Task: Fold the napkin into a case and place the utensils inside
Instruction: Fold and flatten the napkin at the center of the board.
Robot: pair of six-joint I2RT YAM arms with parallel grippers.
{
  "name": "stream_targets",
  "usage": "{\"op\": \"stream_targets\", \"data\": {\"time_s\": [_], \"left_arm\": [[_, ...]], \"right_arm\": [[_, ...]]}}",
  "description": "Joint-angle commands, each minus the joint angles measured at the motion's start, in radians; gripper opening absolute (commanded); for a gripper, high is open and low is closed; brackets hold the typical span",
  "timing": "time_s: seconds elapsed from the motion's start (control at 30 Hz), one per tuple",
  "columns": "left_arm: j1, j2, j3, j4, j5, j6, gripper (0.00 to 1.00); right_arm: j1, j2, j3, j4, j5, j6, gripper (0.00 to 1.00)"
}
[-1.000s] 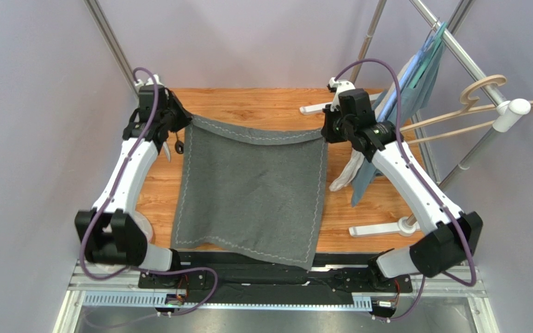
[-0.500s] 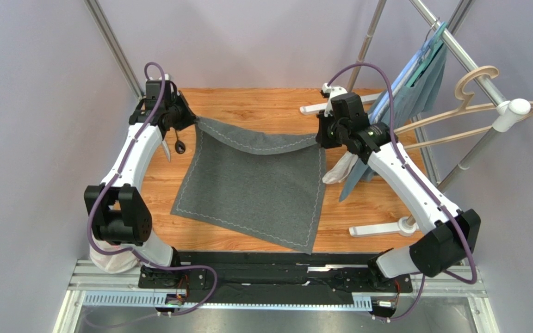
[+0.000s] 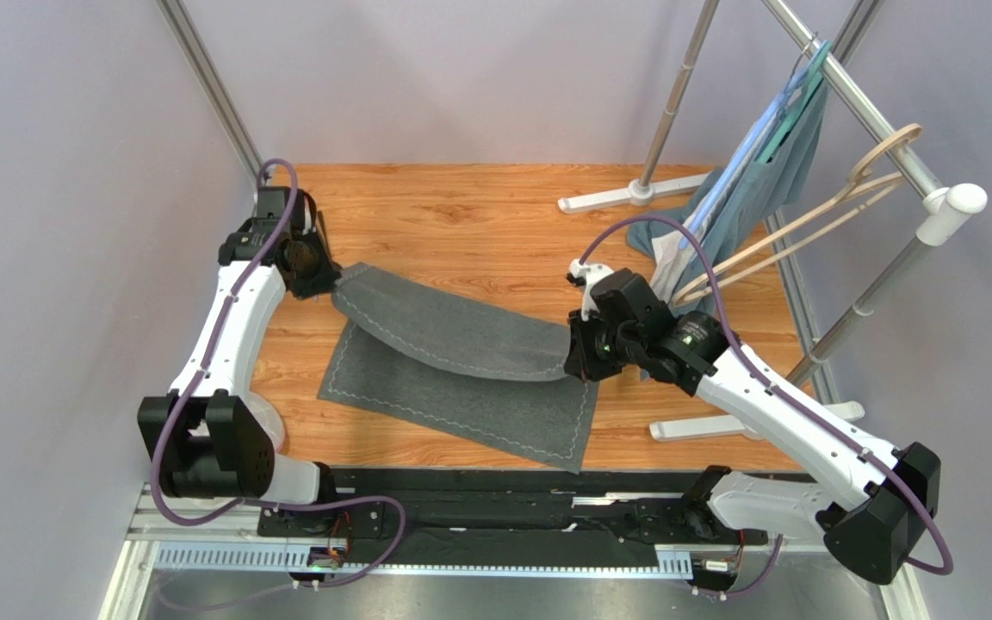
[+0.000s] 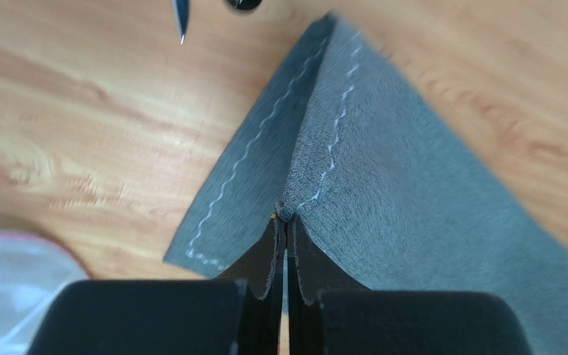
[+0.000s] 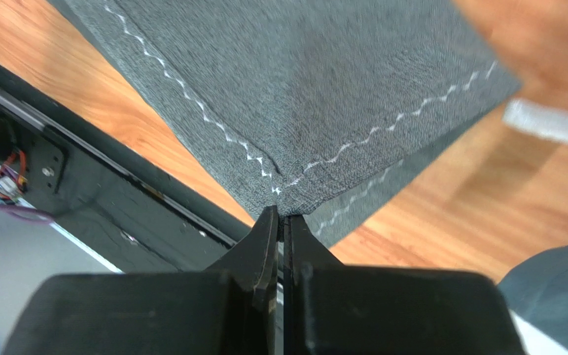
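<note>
Each arm is built of smooth white link shells joined by bulky black joint housings. A purple cable (image 3: pixel 650 221) runs in loose loops along the left arm (image 3: pixel 236 323) and the right arm (image 3: pixel 786 413) alike. The left gripper (image 4: pixel 285 222) and right gripper (image 5: pixel 281 214) have matte black wedge-shaped fingers (image 4: pixel 265 270) narrowing to thin tips, set on broad black blocks.

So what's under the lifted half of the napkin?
The lower half of the napkin, flat on the wooden table. The left gripper and right gripper pinch the upper layer's corners. The strip beneath the fold is covered, so anything there is hidden.
</note>
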Motion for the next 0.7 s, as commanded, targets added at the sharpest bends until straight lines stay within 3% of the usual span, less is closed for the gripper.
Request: {"op": "stream_targets", "data": {"time_s": [0.0, 0.3, 0.67], "left_arm": [[0.006, 0.017, -0.072, -0.084, -0.036, 0.05, 0.0], [0.004, 0.062, -0.159, -0.098, -0.096, 0.012, 0.0], [0.006, 0.137, -0.249, -0.038, -0.105, -0.004, 0.0]], "right_arm": [[0.003, -0.042, -0.096, 0.012, -0.034, 0.053, 0.0], [0.018, -0.1, -0.313, 0.13, -0.137, 0.139, 0.0], [0.101, -0.123, -0.422, 0.234, -0.103, 0.254, 0.0]]}}
